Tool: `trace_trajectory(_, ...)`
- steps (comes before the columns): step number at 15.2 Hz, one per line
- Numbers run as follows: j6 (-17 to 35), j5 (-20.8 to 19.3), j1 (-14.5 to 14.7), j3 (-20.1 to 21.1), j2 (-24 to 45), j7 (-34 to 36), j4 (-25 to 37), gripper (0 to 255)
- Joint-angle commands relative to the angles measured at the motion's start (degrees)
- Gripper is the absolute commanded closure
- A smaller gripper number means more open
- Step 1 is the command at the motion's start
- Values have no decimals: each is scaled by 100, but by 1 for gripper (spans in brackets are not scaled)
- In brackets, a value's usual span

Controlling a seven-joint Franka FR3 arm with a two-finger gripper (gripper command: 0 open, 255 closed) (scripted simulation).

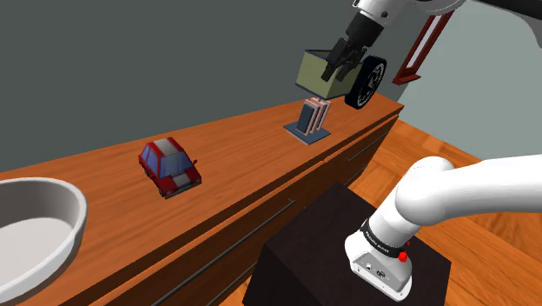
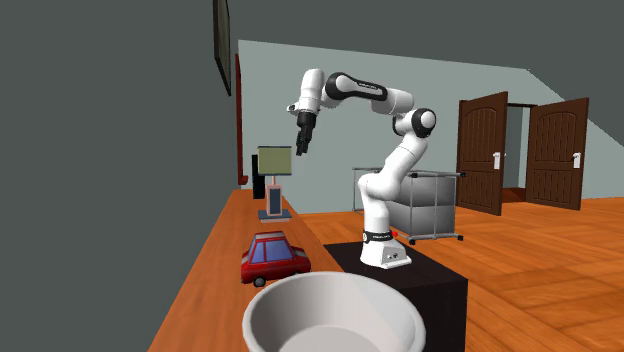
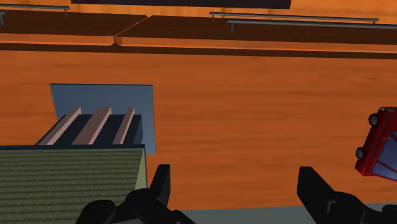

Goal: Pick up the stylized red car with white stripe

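Observation:
The red car (image 1: 169,167) with a white stripe down its roof and hood rests on the wooden countertop (image 1: 243,156), between the bowl and the lamp. It appears again as the red car (image 2: 273,258) in the second exterior view and at the frame edge as the red car (image 3: 379,145) in the wrist view. My gripper (image 1: 338,63) hangs high in the air near the lamp's shade, well away from the car. The gripper (image 3: 235,181) is open, its fingers wide apart over bare wood, with nothing between them.
A table lamp (image 1: 310,118) with an olive shade (image 3: 70,184) and a blue base (image 3: 102,105) stands just beside the gripper. A large white bowl (image 1: 35,228) sits at the counter's near end. A black wheel-like object (image 1: 367,83) is at the far end. Drawers line the counter front.

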Motion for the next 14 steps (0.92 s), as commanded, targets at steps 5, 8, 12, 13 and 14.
trace_trajectory(5, 419, 110, 393, -30, 783, -686, 212, 0)
trace_trajectory(8, 668, 204, 674, -27, 1363, -1199, 423, 0)
trace_trajectory(12, 917, 336, 1021, 17, 2113, -1874, 753, 0)
trace_trajectory(13, 966, 368, 1104, 35, 2294, -2040, 842, 0)
trace_trajectory(14, 1010, 399, 1185, 55, 2473, -2204, 933, 0)
